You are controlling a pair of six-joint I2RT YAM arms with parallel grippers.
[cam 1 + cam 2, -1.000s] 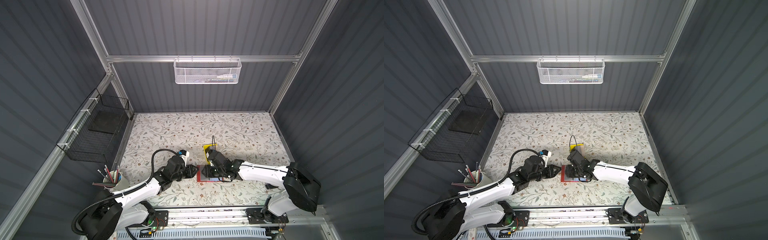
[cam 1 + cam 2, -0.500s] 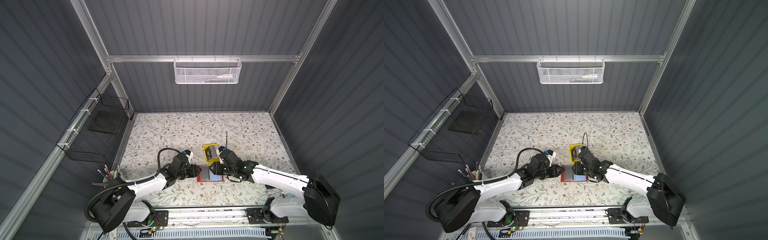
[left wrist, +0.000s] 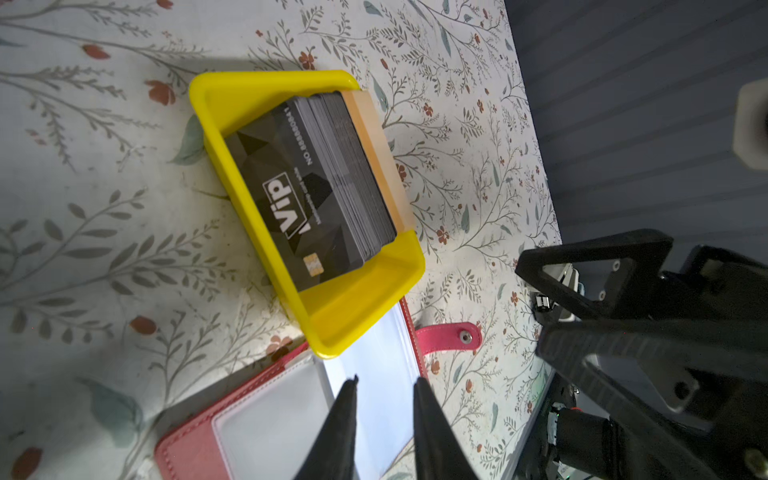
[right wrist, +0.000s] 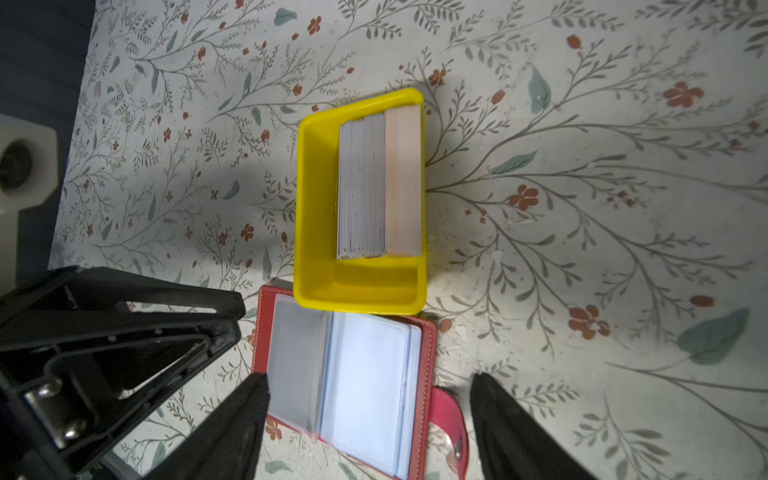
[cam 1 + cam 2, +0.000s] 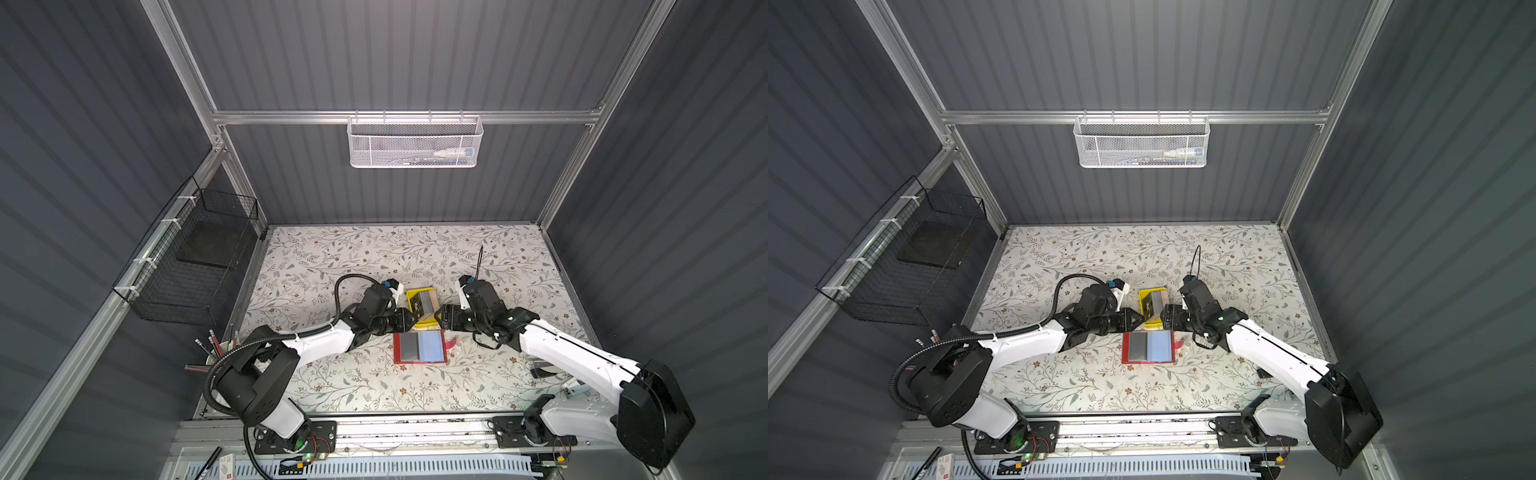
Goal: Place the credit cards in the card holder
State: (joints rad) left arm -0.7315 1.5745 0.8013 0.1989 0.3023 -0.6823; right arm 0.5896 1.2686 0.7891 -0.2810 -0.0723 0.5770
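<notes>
The red card holder (image 5: 419, 347) (image 5: 1148, 348) lies open on the floral mat, showing its empty grey and light blue clear pockets. A stack of credit cards (image 3: 291, 199) (image 4: 361, 187), a black "VIP" one in front, stands on edge in a yellow tray. My left gripper (image 3: 385, 382) (image 5: 410, 322) hovers over the holder's (image 3: 199, 440) far edge, its jaws a narrow gap apart with nothing between them. My right gripper (image 4: 368, 384) (image 5: 441, 318) is open wide, its fingers on either side of the holder (image 4: 428, 374) and holding nothing.
The yellow tray (image 5: 411, 297) (image 3: 365, 316) (image 4: 316, 208) touches the holder's far edge. The holder's snap strap (image 3: 449, 336) sticks out toward the right arm. A pen cup (image 5: 216, 353) stands front left. A black wire basket (image 5: 199, 266) and a white mesh basket (image 5: 413, 141) hang on the walls.
My right gripper has drawn back off the card holder toward its far right corner and opened wide. My left gripper has shifted slightly toward the tray.
</notes>
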